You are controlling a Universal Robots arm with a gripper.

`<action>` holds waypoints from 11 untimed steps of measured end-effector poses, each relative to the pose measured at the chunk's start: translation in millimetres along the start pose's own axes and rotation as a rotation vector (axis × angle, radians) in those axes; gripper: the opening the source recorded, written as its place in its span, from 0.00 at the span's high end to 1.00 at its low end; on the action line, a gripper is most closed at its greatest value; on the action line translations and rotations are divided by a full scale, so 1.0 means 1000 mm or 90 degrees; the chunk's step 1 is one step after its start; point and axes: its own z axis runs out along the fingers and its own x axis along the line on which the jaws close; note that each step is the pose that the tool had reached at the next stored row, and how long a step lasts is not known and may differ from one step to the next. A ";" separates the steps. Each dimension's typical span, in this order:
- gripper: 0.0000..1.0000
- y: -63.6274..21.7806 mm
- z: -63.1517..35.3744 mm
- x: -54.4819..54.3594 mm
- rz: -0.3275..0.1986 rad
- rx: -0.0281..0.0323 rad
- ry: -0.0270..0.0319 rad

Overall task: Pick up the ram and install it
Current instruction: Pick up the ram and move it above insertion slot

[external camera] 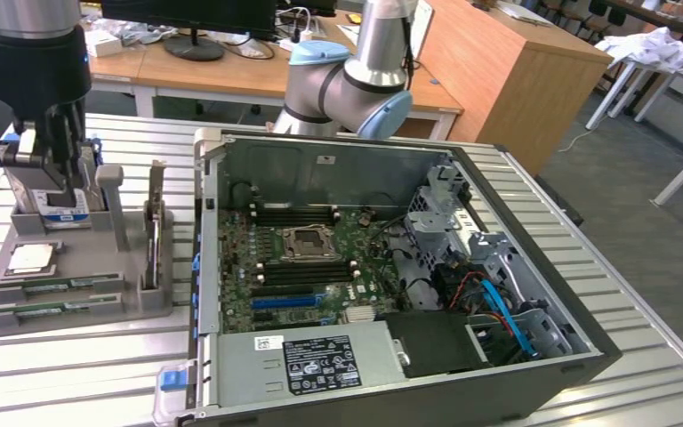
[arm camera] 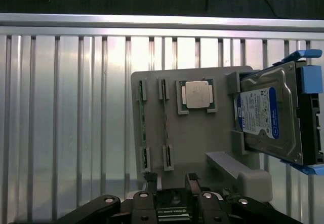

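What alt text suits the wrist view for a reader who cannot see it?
The open hand hovers over a grey holder carrying two ram sticks, a processor chip and a hard drive, on a slatted metal table.

On the slatted metal table (external camera: 68,378) a gray tray (external camera: 128,307) stands at the exterior view's left. Beside it, at the exterior view's right, lies an open computer case (external camera: 585,342). The gripper (external camera: 54,178) hangs over the far end of the tray, just in front of the upright hard drive (external camera: 67,212) with a blue-white label. Nearer on the tray lies the square silver processor chip (external camera: 31,258). Beyond it towards the front, 2 green sticks stand on edge side by side: one ram stick (external camera: 60,286) and a second ram stick (external camera: 45,310). Inside the case I can see the motherboard (external camera: 306,267) and the power supply (external camera: 317,360).
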 end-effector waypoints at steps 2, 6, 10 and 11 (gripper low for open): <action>0.64 0.0002 0.0005 0.000 0.000 0.0000 -0.0001; 0.64 0.0005 0.0017 0.000 0.000 0.0000 -0.0002; 0.64 0.0008 0.0028 0.000 0.000 0.0000 -0.0003; 0.64 0.0009 0.0031 0.000 0.000 0.0000 -0.0003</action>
